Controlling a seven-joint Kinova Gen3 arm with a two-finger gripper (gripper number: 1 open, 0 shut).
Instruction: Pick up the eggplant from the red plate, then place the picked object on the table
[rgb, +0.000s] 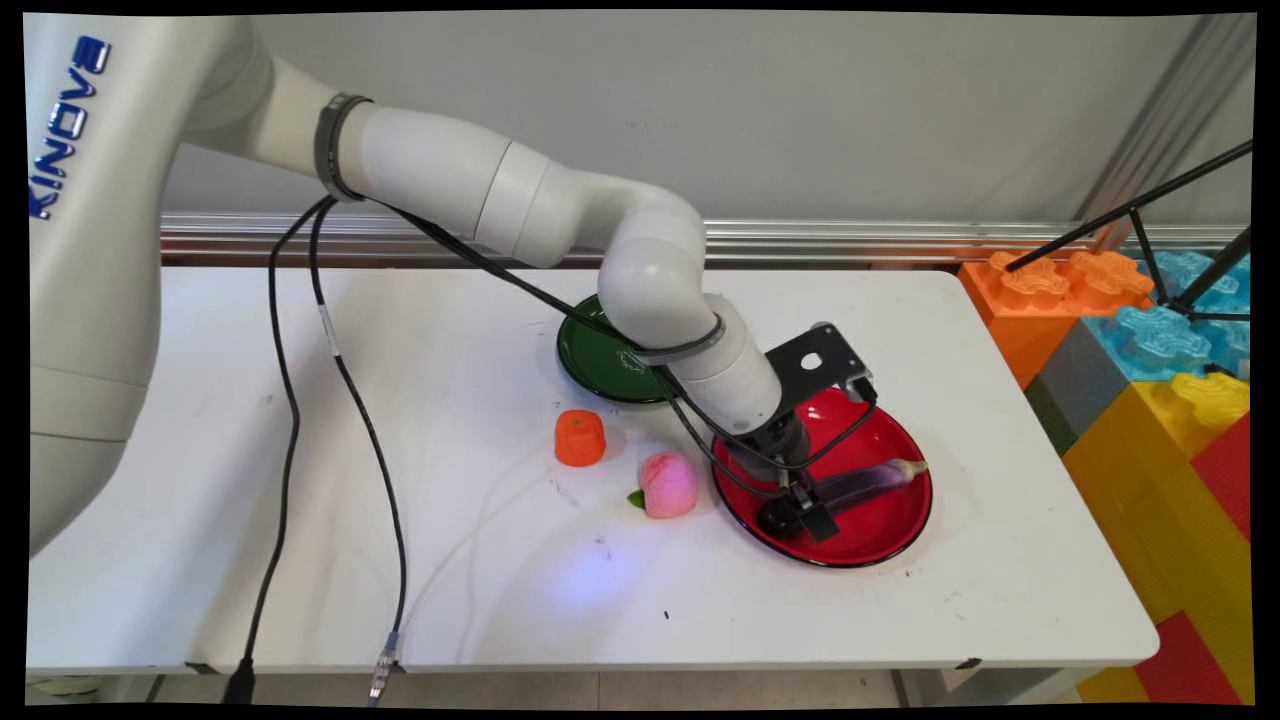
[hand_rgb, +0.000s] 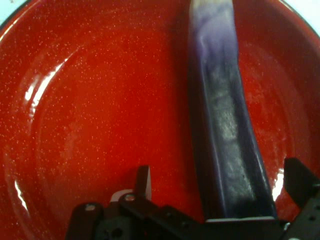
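White table (rgb: 480, 600), red plate (hand_rgb: 100, 100): eggplant (hand_rgb: 225, 150) btwn spread fingers (hand_rgb: 300, 182).

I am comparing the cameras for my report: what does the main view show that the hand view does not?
Only the main view shows the green plate, the orange piece and the peach. Both views show the eggplant running between the end effector fingers. Both show the eggplant lying in the red plate, with the end effector over its dark end.
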